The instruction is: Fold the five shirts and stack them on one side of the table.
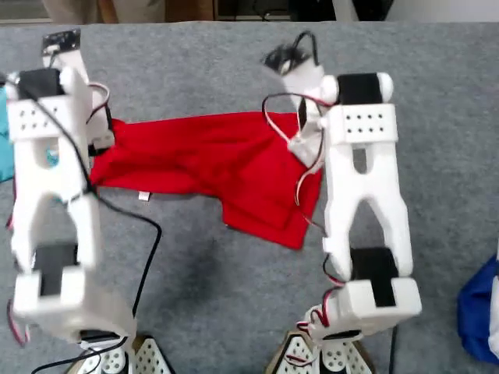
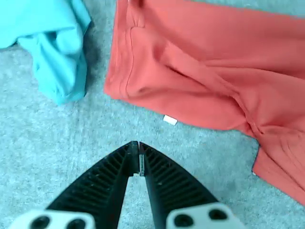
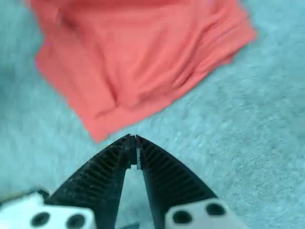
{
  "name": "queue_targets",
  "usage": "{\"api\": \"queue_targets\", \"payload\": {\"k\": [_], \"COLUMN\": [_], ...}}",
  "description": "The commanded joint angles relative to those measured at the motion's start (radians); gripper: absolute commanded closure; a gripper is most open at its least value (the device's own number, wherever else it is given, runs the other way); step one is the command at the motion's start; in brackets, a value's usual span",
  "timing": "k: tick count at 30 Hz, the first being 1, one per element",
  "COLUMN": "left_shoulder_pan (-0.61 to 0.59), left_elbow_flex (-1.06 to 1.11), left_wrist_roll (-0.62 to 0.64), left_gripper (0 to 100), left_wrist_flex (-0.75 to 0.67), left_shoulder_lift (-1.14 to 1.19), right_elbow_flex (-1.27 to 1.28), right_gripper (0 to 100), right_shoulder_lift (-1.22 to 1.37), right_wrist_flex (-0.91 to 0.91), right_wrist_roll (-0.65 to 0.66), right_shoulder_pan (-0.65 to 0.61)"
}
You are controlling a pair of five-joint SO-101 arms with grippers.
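Note:
A red shirt (image 1: 210, 156) lies crumpled and partly spread on the grey cloth table, between the two arms. In the left wrist view my left gripper (image 2: 138, 149) is shut with nothing in it, hovering over bare table just short of the red shirt's (image 2: 205, 71) edge and its small white tag (image 2: 169, 119). A bunched teal shirt (image 2: 52, 43) lies beside the red one. My right gripper (image 3: 132, 140) is also shut and holds nothing, poised above the table close to a folded corner of the red shirt (image 3: 138, 62).
The teal shirt (image 1: 4, 148) pokes in at the table's left edge. A blue shirt (image 1: 477, 312) sits at the right edge near the front. Grey table (image 1: 218, 296) stretches in front of the red shirt between the arm bases.

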Motion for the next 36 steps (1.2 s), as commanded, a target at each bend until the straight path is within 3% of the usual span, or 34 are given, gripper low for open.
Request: {"api": "queue_targets", "payload": {"k": [1, 5, 9, 14, 20, 36], "left_shoulder_pan": [0.008, 0.014, -0.008, -0.186, -0.319, -0.318], "left_elbow_flex": [0.241, 0.506, 0.772, 0.997, 1.091, 1.2], "left_wrist_roll": [-0.011, -0.029, -0.149, -0.227, -0.262, -0.262], "left_gripper": [98, 98, 98, 98, 98, 98], "left_wrist_flex": [-0.049, -0.087, -0.14, -0.235, -0.287, -0.287], "left_shoulder_lift": [-0.325, -0.633, -0.909, -1.124, -1.142, -1.145], "right_elbow_flex": [0.082, 0.193, 0.272, 0.259, 0.051, -0.645], "right_gripper": [98.9, 98.5, 91.2, 82.9, 82.6, 82.5], "right_shoulder_lift": [-0.111, -0.154, -0.151, -0.012, 0.242, 0.762], "right_wrist_flex": [0.025, 0.012, -0.112, -0.227, -0.25, -0.021], "right_wrist_roll": [0.123, 0.241, 0.267, 0.264, 0.245, 0.233], "right_shoulder_pan": [-0.021, -0.084, -0.16, -0.257, -0.318, -0.344]}}
